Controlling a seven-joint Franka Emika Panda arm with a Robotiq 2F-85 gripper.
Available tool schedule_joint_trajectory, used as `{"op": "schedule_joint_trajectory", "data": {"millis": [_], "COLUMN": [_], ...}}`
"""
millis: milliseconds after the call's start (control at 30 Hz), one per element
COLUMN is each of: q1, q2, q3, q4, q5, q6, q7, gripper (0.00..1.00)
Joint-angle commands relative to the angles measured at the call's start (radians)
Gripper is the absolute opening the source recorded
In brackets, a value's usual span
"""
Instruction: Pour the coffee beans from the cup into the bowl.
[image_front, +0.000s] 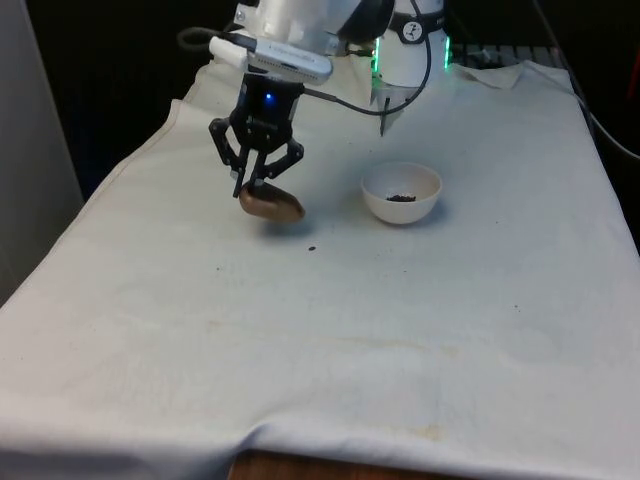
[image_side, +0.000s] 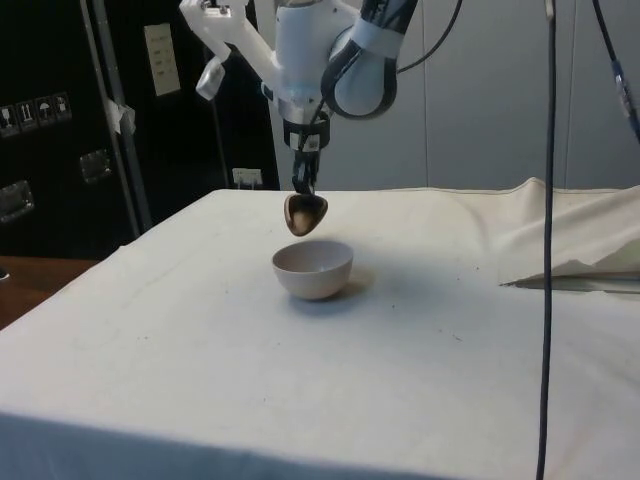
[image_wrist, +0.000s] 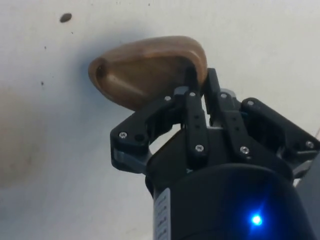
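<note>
Front view: the black two-finger claw (image_front: 262, 183) hangs above the counter (image_front: 320, 330), which is covered with a white cloth, and is closed on the rim of a small brown wooden cup (image_front: 271, 204). The cup is tipped well over onto its side and is held clear of the cloth, with a faint shadow beneath it. A white round ceramic bowl (image_front: 401, 193) stands upright on the cloth towards the front view's right of the cup, near it but apart. A small dark heap of coffee beans (image_front: 402, 197) lies in the bottom of the bowl. One stray dark bean (image_front: 312, 249) lies on the cloth between cup and bowl, on the near side.

Side view: the cup (image_side: 304, 214) hangs from the claw (image_side: 304, 192) higher than the bowl (image_side: 313, 269); the cup is tilted, mouth turned partly towards this camera, interior pale. From this angle cup and bowl line up, so their sideways offset cannot be judged here. The bowl sits flat on the counter (image_side: 320, 380).

Wrist view: the two fingers (image_wrist: 192, 95) pinch the wall of the cup (image_wrist: 145, 70) at its rim, one inside and one outside, nearly together. The cup's brown wood grain is plain. A single dark bean (image_wrist: 65, 18) lies on the white cloth beyond the cup
</note>
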Motion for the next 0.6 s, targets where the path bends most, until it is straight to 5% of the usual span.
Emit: {"op": "schedule_joint_trajectory", "data": {"millis": [0,133,167,200,467,500,533,567], "q1": [-0.022,-0.022,0.000,-0.022,-0.023,0.000,-0.024,-0.025], "q2": [0.000,0.004,0.005,0.005,0.014,0.015,0.015,0.017], "q3": [0.030,0.032,0.002,0.033,0.036,0.004,0.037,0.037], "q4": [-0.004,-0.001,0.003,0.000,0.010,0.009,0.011,0.014], "q5": [0.035,0.107,0.090,0.121,0.246,0.219,0.261,0.288], "q6": [-0.001,-0.006,-0.002,-0.007,-0.018,-0.007,-0.019,-0.023], "q7": [-0.030,-0.088,-0.072,-0.099,-0.199,-0.174,-0.211,-0.234], "gripper": [0.00,0.00,0.00,0.00,0.00,0.00,0.00,0.00]}}
